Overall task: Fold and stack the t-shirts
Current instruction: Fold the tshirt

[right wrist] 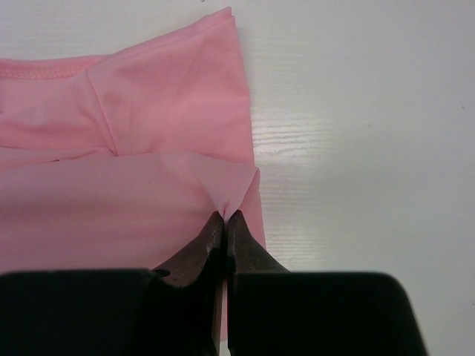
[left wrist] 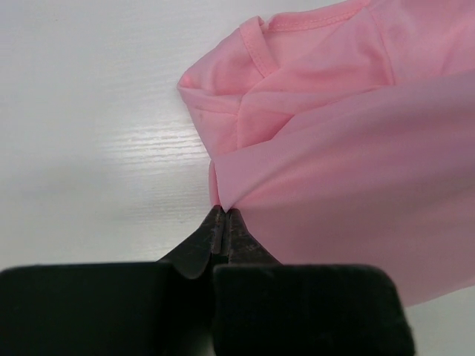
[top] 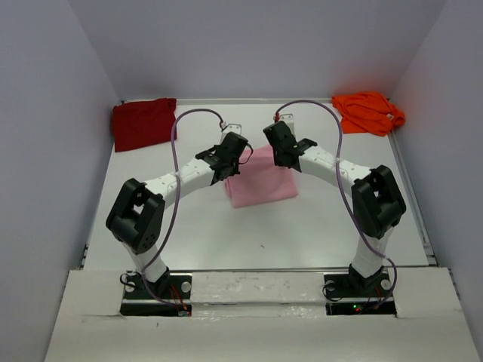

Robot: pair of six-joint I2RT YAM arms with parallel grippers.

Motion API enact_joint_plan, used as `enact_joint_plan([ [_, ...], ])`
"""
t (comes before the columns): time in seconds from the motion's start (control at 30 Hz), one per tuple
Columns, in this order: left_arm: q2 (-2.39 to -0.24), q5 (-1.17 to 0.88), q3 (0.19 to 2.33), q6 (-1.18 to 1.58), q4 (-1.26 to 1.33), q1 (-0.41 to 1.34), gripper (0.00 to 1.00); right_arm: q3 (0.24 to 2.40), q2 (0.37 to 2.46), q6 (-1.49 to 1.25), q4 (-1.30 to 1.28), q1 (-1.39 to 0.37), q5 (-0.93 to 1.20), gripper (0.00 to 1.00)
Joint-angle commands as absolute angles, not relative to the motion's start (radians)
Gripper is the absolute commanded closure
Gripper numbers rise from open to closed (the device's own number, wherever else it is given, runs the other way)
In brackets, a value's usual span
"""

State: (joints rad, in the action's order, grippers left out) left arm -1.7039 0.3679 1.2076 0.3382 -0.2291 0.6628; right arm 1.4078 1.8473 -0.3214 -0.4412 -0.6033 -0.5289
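The light pink t-shirt lies partly folded in the middle of the table, its near layer lifted. My left gripper is shut on the shirt's left corner, the cloth pinched at the fingertips. On the other side, my right gripper is shut on the right corner of the same layer. The collar and a sleeve of the pink t-shirt rest flat on the table beyond. A dark red t-shirt lies folded at the far left corner. A bright orange t-shirt lies crumpled at the far right corner.
The white table is walled by pale panels on the left, back and right. Both arm bases sit on the near edge, with purple cables looping above each arm.
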Motion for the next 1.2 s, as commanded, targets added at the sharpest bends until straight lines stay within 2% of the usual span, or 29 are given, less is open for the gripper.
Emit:
enact_joint_plan([
  [0.0, -1.638, 0.414, 1.249, 0.336, -0.227, 0.637, 1.00, 1.462, 1.819, -0.301, -0.433, -0.598, -0.583, 1.00],
  [0.77, -1.695, 0.402, 1.381, 0.293, -0.235, 0.595, 1.00, 1.684, 1.936, -0.262, -0.456, -0.598, -0.597, 1.00],
  [1.17, -1.816, 0.374, 1.416, 0.308, -0.209, 0.514, 1.00, 1.890, 2.163, -0.238, -0.453, -0.589, -0.647, 1.00],
])
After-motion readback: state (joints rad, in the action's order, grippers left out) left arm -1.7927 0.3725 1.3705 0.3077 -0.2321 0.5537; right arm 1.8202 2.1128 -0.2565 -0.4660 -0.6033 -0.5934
